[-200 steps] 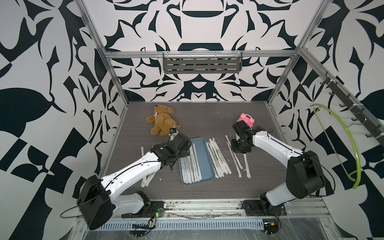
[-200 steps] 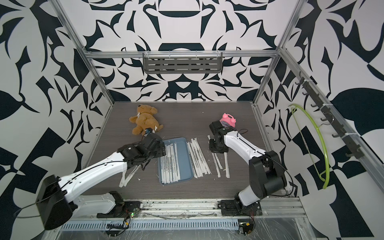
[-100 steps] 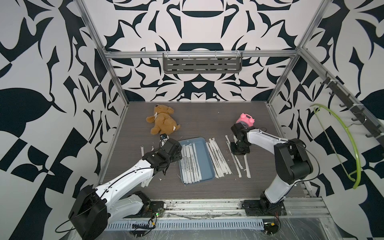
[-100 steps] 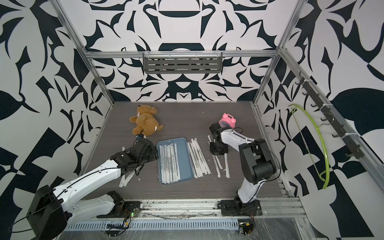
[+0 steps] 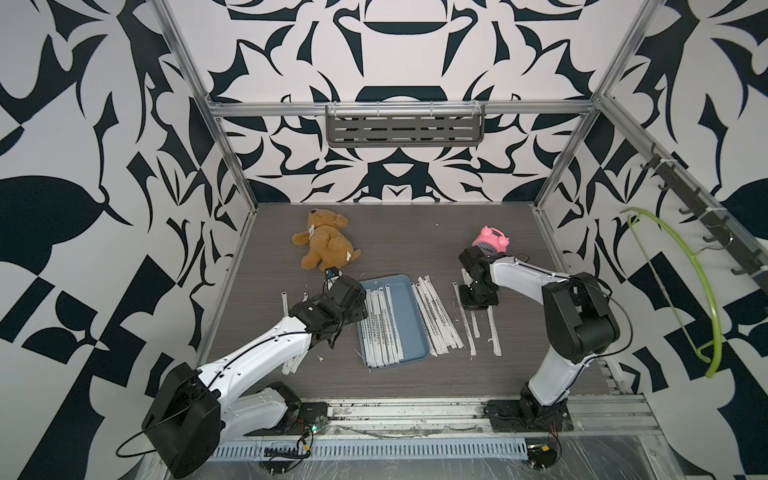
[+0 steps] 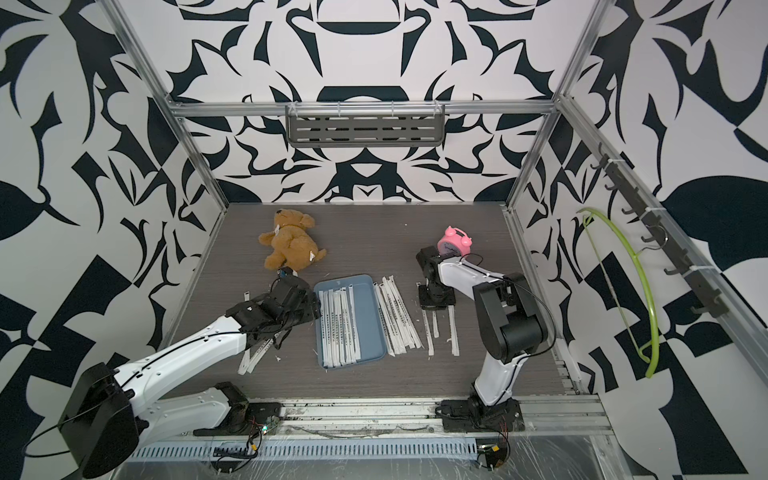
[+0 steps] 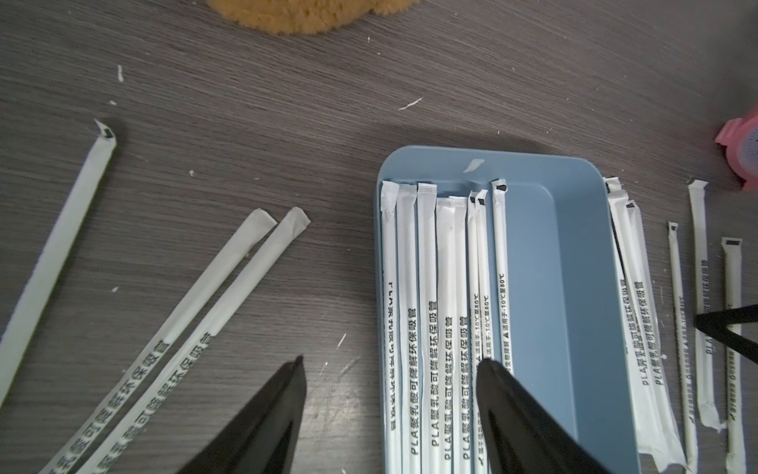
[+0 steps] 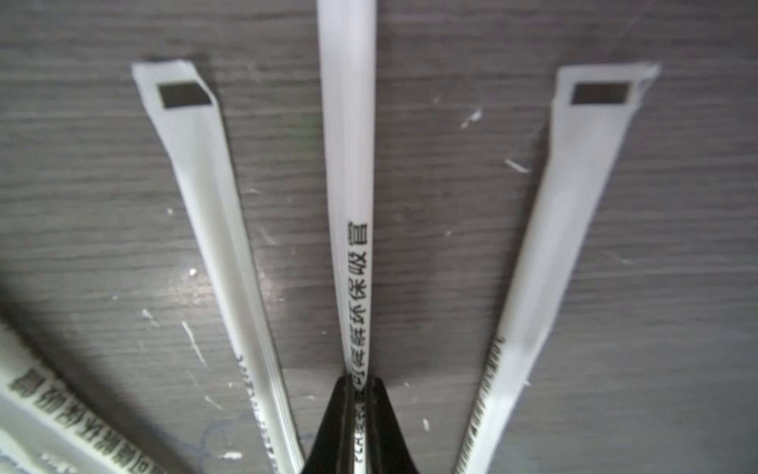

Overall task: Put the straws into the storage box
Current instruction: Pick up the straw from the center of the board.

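The blue-grey storage box (image 5: 405, 316) (image 6: 368, 320) lies mid-table, and several wrapped straws (image 5: 380, 328) (image 7: 447, 287) lie lengthwise in its left half. More straws (image 5: 436, 316) lie fanned along its right side. My right gripper (image 5: 478, 300) (image 8: 360, 381) points down over three separate straws further right and is shut on the middle straw (image 8: 348, 164); a loose straw (image 8: 197, 184) lies on each side of it. My left gripper (image 5: 353, 309) (image 7: 391, 365) stands open astride the box's left rim, holding nothing. Loose straws (image 7: 229, 287) lie left of the box.
A brown teddy bear (image 5: 326, 245) lies behind the left gripper. A pink alarm clock (image 5: 490, 239) stands just behind the right wrist. A grey slotted shelf (image 5: 405, 124) hangs on the back wall, a green hanger (image 5: 685, 282) on the right wall.
My left gripper sank a little, staying near the box's left rim. The right arm's elbow swung inward while its gripper stayed over the same straws.
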Available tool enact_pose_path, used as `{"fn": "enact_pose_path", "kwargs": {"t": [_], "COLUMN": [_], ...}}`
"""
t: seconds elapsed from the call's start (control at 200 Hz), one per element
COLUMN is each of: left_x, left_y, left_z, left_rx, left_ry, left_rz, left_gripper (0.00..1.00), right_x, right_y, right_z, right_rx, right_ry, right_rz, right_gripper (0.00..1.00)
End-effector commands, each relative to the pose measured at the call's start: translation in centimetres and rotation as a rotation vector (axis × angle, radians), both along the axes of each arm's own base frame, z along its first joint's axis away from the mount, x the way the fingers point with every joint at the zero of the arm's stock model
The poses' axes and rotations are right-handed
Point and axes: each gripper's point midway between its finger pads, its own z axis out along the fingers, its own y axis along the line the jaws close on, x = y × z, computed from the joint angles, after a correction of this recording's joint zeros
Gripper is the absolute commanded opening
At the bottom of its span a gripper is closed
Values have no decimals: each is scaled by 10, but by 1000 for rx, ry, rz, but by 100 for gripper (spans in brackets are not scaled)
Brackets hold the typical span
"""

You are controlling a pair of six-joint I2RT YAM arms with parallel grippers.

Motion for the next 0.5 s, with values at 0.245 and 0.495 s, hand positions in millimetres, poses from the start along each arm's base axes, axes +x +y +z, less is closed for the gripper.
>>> {"fn": "enact_pose_path", "kwargs": {"t": [0.245,0.495], "left_x": [1,-10], "left_y": [9,21], "left_z": [1,-12], "left_rx": [22,62], "left_ry": [-3,74], "left_rz": [38,99], "left_gripper": [72,71], "right_x": [-11,-40], "right_y": [96,217], "right_z": [96,81], "right_rx": [137,376], "right_ry": [-151,-215], "right_rz": [163,157], "right_gripper": [7,6]}}
